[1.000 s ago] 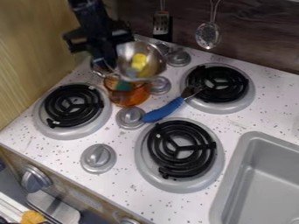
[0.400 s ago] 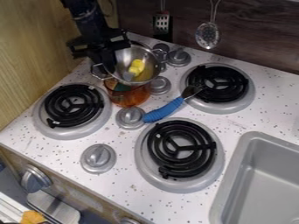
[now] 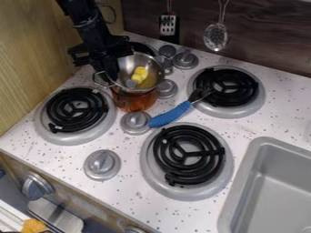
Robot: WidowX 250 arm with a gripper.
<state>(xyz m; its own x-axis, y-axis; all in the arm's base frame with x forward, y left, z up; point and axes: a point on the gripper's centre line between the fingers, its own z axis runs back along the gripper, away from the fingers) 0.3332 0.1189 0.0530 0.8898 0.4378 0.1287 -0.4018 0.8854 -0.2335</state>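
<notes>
In the camera view, the black robot hand (image 3: 113, 77) is closed on the rim of a small silver metal pot with two wire handles (image 3: 126, 65), at the pot's left side in the view. The pot tilts with its open top toward the camera, over an orange see-through pot (image 3: 135, 101); whether the two touch, I cannot tell. Inside the silver pot lie a lumpy yellow piece (image 3: 140, 74) and a small grey piece (image 3: 131, 83).

A tool with a ribbed blue handle (image 3: 170, 114) lies nearby (its metal end reaches the rear right burner), next to a round silver knob (image 3: 135, 122). Black coil burners (image 3: 76, 109) sit in the white speckled table (image 3: 137, 200), with a grey sink (image 3: 273, 191) at the right. A slotted spatula (image 3: 168, 25) and a metal spoon with holes (image 3: 215, 36) hang against the dark wall.
</notes>
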